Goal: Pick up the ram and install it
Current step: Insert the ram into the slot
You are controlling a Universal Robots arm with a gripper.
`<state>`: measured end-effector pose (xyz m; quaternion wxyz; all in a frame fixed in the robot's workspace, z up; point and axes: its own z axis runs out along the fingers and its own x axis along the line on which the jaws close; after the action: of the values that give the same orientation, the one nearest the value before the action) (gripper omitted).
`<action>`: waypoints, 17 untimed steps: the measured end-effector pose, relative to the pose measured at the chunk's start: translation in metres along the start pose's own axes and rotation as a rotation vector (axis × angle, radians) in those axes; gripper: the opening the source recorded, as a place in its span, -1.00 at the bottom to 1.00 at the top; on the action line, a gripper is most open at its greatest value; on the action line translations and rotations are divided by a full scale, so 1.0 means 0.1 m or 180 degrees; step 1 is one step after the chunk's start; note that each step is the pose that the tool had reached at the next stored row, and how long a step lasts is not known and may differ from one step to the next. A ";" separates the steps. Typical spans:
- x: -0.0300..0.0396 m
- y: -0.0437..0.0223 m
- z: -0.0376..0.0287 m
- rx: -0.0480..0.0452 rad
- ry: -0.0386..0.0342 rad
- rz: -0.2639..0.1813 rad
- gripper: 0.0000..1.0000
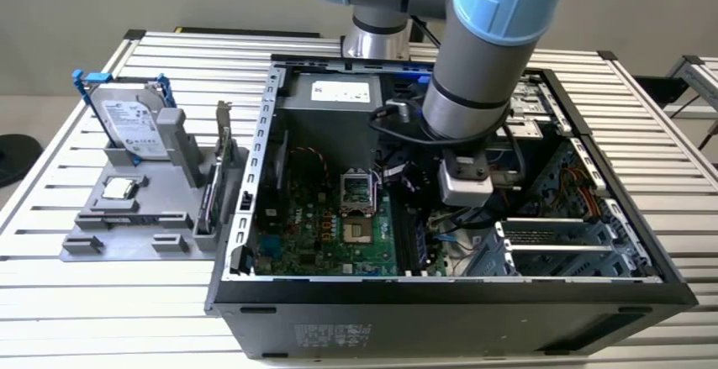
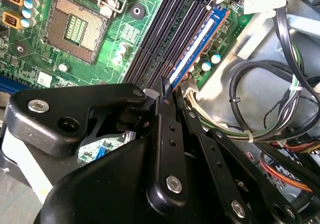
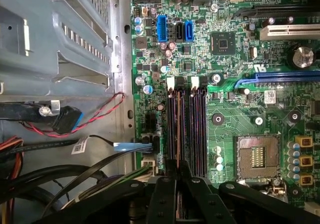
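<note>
The ram (image 2: pixel 199 44), a blue stick with a white label strip, stands on edge in the outermost memory slot of the green motherboard (image 2: pixel 112 44). In the first wrist view the ram (image 3: pixel 178 129) shows as a thin line among the black slots. My gripper (image 2: pixel 167 86) is shut on the ram's near end, with a black finger on each side, as the gripper (image 3: pixel 177 171) also shows in the first wrist view. In the exterior view the gripper (image 1: pixel 466 209) reaches down inside the open computer case (image 1: pixel 449 289). I cannot tell whether the stick is pressed fully home.
Cable bundles (image 2: pixel 260 119) lie close beside the slot. The processor socket (image 3: pixel 257 156) is open on the board. Outside the case, on the exterior view's left, a grey holder (image 1: pixel 124 234) carries a hard drive (image 1: pixel 129 121) and a square processor (image 1: pixel 120 188).
</note>
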<state>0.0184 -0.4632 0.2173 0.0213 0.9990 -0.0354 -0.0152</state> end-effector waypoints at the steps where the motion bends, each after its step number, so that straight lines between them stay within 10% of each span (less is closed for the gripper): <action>1: 0.000 0.000 0.008 0.0000 0.0000 0.0000 -1.00; 17: 0.001 -0.001 0.024 0.0001 0.0000 0.0000 -1.00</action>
<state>0.0185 -0.4632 0.2149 0.0213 0.9990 -0.0354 -0.0151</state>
